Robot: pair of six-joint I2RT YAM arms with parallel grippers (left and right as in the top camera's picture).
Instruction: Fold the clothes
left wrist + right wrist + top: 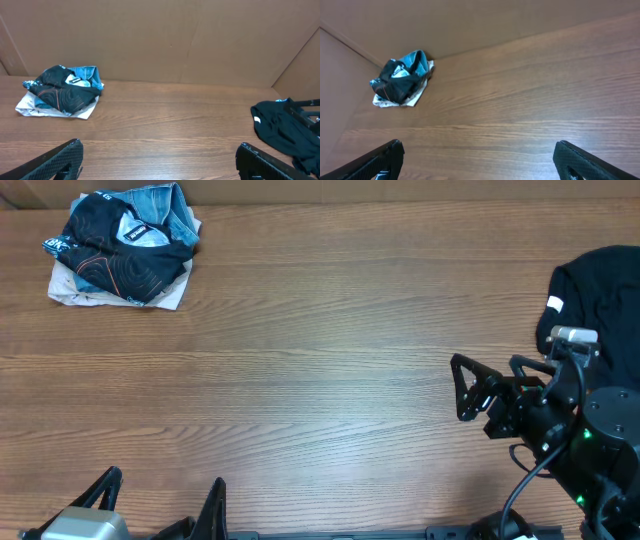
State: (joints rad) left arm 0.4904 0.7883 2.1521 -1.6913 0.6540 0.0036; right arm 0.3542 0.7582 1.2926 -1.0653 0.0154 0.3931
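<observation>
Wooden surface (320,380), overhead view. Black jersey (130,270) with fine orange contour lines lies crumpled at the far left corner, on top of a blue garment (175,205) and a white cloth (70,288), all in one heap. A second, plain black garment (600,290) (white tag showing) sits at the right edge, just behind the right arm.

Left pincer (163,482): fingers wide apart, nothing between them, high above the near left edge. Right pincer (458,388): fingers apart, empty, pointing left over bare wood, well apart from the jersey.
</observation>
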